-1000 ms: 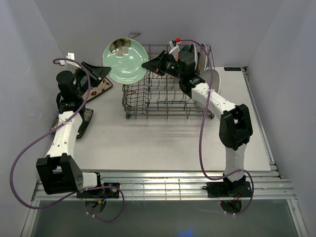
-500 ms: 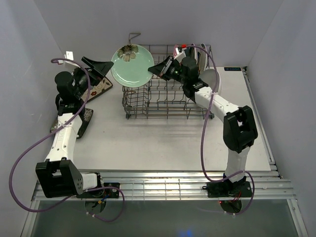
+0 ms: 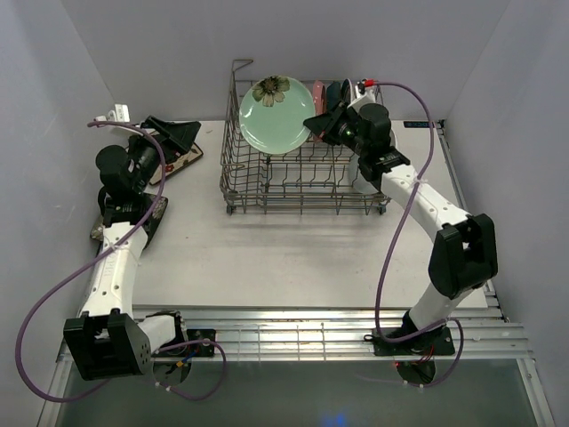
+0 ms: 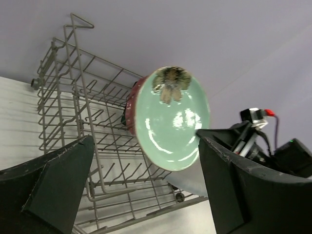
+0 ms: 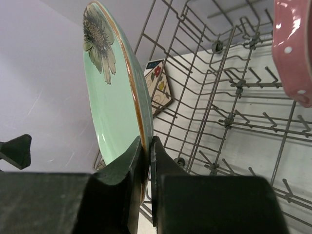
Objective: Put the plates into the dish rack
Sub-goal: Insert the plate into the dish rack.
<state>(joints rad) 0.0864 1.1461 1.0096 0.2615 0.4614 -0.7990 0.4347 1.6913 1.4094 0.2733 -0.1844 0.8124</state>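
Since a second ago the mint plate point(image 3: 274, 120) has travelled from over the rack's left end to a spot above its back rows, and the right arm has swung rightward with it. Over the same second the left gripper point(image 3: 180, 138) has kept its fingers spread wide; it holds nothing and hangs near the back left of the counter point(image 3: 293, 258).

The right gripper point(image 5: 146, 146) has its fingers pinched almost shut on the mint plate's lower rim. They carry the plate upright and on edge, clear of the tines as far as the wrist view shows.

The dish rack point(image 3: 293, 194) is partly loaded. At its far right end a pink dotted plate point(image 3: 318, 92) and a dark plate point(image 3: 336, 91) stand on edge. Any others there are hidden by the arm, so I cannot count them. The left and middle rows of tines look bare.

Two plates are not yet loaded. The cream floral square plate point(image 3: 176, 160) lies on the counter just under the left gripper. The dark floral square plate point(image 3: 156, 213) lies nearer, partly under the left arm.

I judge the task about halfway. The mint plate needs lowering between tines, then the two square plates on the left must be fetched.
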